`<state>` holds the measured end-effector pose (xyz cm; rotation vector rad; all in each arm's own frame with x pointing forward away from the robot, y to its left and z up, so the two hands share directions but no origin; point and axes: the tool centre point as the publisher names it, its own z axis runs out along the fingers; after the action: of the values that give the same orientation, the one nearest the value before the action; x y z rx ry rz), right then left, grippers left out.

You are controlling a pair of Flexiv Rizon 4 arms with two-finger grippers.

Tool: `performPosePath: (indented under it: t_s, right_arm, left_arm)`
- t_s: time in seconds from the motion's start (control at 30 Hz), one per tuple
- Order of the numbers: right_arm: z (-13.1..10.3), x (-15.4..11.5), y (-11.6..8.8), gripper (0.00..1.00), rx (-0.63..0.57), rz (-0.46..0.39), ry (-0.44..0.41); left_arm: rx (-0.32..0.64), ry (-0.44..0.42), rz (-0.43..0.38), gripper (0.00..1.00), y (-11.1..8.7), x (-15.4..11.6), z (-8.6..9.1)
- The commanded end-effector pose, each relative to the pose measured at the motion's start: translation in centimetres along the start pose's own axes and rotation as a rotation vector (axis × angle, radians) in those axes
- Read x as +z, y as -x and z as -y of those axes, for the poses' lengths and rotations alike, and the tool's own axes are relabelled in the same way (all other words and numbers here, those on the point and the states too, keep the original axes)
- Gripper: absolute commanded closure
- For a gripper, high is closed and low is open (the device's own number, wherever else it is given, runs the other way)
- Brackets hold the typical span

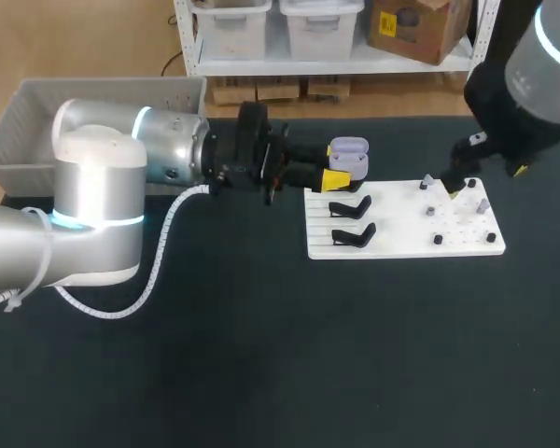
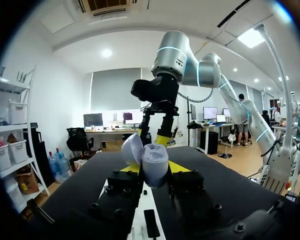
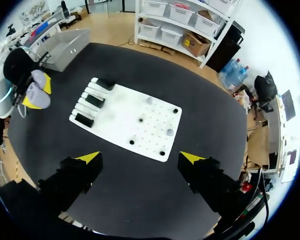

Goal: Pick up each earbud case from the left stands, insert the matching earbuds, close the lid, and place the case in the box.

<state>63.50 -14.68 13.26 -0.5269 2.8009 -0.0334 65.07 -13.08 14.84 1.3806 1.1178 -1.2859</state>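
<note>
Earbud case (image 1: 348, 155), lavender, lid open, clamped in left jaws, upper middle of head view, by the white board's (image 1: 401, 224) upper left edge. Two black stands (image 1: 352, 207) below it sit empty. Right jaws wide apart, empty, over small grey earbuds (image 1: 427, 181) at right. Step judged: reaching for an earbud. Next: right jaws pinch one earbud and seat it in the case.

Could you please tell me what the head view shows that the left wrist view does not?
Only the head view shows the grey box. Only the left wrist view shows both fingers touching the earbud case from two sides. Both show that open case in the left gripper, the white board and the right arm.
</note>
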Motion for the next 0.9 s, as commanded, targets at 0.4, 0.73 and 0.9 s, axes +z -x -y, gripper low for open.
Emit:
performPosePath:
  t_s: [0.4, 0.73, 0.9]
  right_arm:
    - [2.8, 6.6, -0.4, 0.0, -0.014, -0.059, 0.044]
    - [3.0, 6.8, -0.4, 0.0, 0.002, -0.068, 0.039]
    - [3.0, 6.8, -0.4, 0.0, 0.002, -0.068, 0.039]
  left_arm:
    - [0.002, 0.004, 0.001, 1.0, -0.1, 0.0, 0.1]
    - [0.002, 0.004, 0.001, 1.0, -0.1, 0.0, 0.1]
    - [0.002, 0.004, 0.001, 1.0, -0.1, 0.0, 0.1]
